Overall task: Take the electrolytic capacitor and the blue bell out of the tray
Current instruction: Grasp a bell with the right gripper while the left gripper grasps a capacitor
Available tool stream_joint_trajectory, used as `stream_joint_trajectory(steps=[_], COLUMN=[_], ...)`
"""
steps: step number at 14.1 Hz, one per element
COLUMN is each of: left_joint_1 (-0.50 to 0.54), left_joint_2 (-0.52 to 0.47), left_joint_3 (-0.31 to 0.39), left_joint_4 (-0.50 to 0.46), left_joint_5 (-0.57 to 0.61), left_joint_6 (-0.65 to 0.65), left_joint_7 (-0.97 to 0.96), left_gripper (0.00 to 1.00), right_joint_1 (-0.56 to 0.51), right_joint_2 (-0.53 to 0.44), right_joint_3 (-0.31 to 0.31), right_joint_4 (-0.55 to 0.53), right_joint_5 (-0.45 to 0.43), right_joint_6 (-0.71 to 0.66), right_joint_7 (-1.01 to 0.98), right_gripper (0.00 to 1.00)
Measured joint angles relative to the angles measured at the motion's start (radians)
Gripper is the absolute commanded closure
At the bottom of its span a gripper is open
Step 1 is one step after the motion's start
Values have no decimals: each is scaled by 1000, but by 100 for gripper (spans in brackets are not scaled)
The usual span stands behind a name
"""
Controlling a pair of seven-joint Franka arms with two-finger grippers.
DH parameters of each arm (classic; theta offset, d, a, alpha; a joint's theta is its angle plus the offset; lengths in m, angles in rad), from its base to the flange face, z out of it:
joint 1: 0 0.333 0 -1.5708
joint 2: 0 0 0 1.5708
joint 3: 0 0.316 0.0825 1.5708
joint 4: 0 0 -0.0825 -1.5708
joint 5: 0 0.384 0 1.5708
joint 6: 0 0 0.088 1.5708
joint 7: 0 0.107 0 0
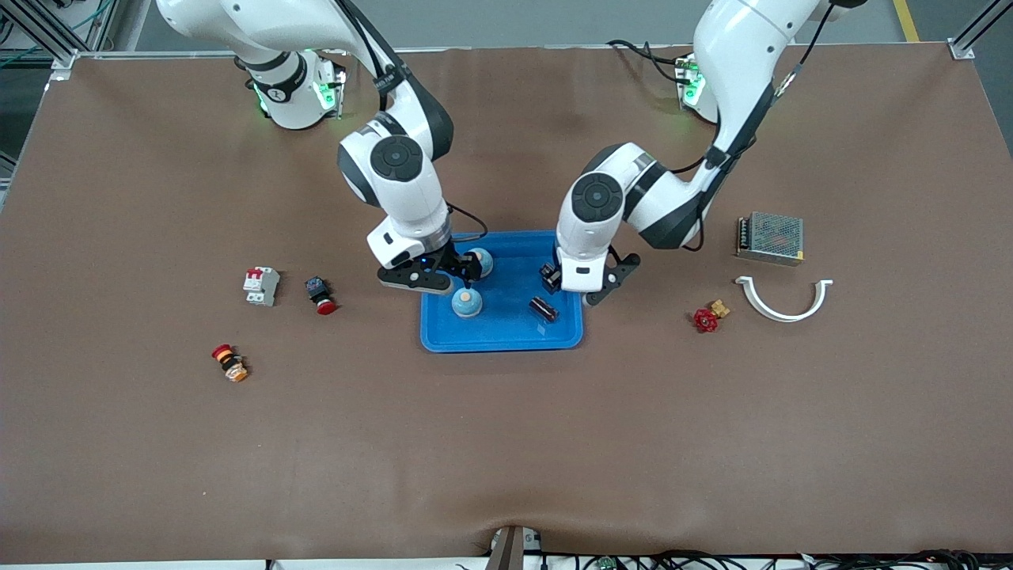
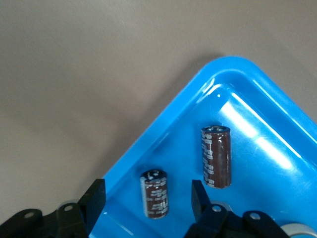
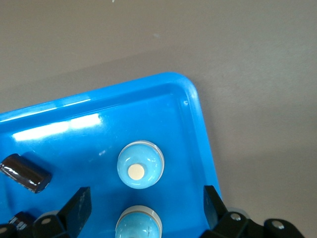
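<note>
Nothing is removed from the tray (image 1: 506, 336) yet: left gripper (image 2: 148, 198) is spread above a capacitor (image 2: 155, 193), right gripper (image 3: 143, 201) spread over a bell (image 3: 140, 164)

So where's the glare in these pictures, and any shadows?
Left wrist view: bright white streaks of reflected light on the tray floor beside the capacitors. Right wrist view: a similar streak along the tray's floor near its rim, above the bells. Front view: soft, even light, faint arm shadows on the table.

Brown-covered table (image 1: 506, 443), grey floor
</note>
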Motion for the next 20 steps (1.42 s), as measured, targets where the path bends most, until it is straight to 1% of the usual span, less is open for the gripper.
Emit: stream_joint_trajectory(steps=[4,7,8,9,10,11,12,15,16,20], left_joint_1=[-24,-30,-30,-30,-30,-32,-33,-37,-37,-37], left_joint_2=[49,70,78,85,93,100,105,116,117,116], left_joint_3=[0,0,0,0,0,0,0,0,0,0], left_joint_4=[13,17,18,18,18,19,19,25,27,46], left_joint_5=[6,6,6,6,6,6,6,6,6,19], left_joint_6=[24,32,37,43,53,64,72,78,79,78], left_joint_7=[-50,-97,-106,-109,-111,-114,-118,-123,-123,-122], left_gripper=[32,36,39,40,43,48,56,90,100,100], right_joint_1=[4,8,9,9,10,11,13,18,18,21], right_joint_2=[59,107,123,137,152,168,182,210,214,234], right_joint_3=[-1,-2,-2,-2,-2,-2,-2,-3,-3,-4], right_joint_4=[33,38,40,41,42,42,43,47,48,62], right_joint_5=[-3,-19,-29,-31,-32,-32,-32,-33,-34,-35], right_joint_6=[40,76,88,105,126,145,161,183,184,195], right_joint_7=[3,3,4,4,6,10,13,17,17,17], right_gripper=[0,0,0,0,0,0,0,0,0,0])
